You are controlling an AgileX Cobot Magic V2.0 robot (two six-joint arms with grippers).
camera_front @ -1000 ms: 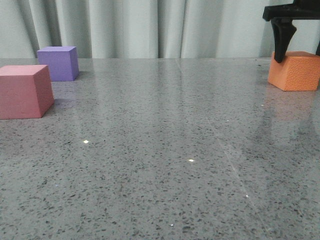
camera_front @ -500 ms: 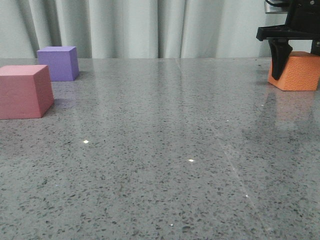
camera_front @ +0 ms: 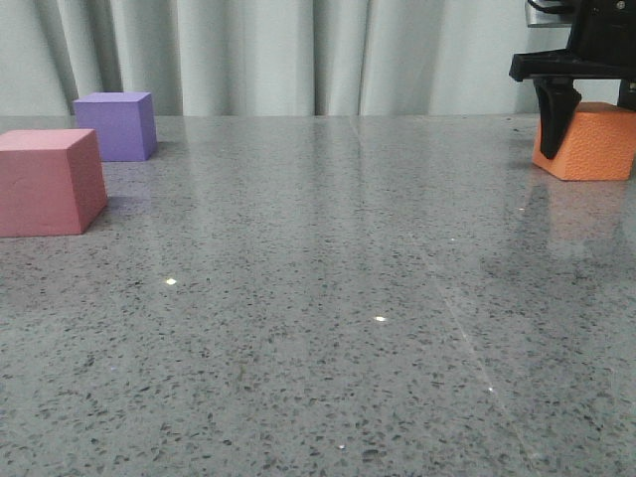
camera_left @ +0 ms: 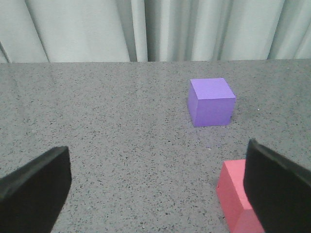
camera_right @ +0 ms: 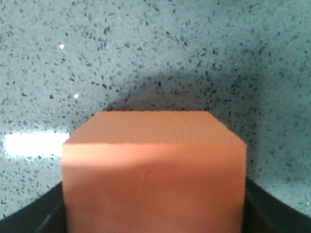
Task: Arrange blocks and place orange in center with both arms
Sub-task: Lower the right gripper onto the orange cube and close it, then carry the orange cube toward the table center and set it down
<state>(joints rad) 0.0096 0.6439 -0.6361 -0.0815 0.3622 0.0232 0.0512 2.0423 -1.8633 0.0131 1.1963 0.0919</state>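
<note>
The orange cube [camera_front: 596,144] sits at the table's far right. My right gripper [camera_front: 594,124] stands over it, closed on it, with one black finger [camera_front: 556,109] on its left face and the other at the frame edge. In the right wrist view the orange cube [camera_right: 153,170] fills the gap of the right gripper [camera_right: 153,218]. The pink-red cube [camera_front: 50,182] and the purple cube [camera_front: 117,125] sit at the far left. My left gripper [camera_left: 158,194] is open and empty, high over the table, with the pink-red cube [camera_left: 233,194] beside one finger and the purple cube [camera_left: 211,102] farther ahead.
The grey speckled table [camera_front: 328,298] runs back to a pale curtain [camera_front: 298,50]. The orange cube lies close to the right edge of the front view.
A second ago my right gripper was higher above the orange cube; it has come down around it. Over the last half second nothing has moved.
</note>
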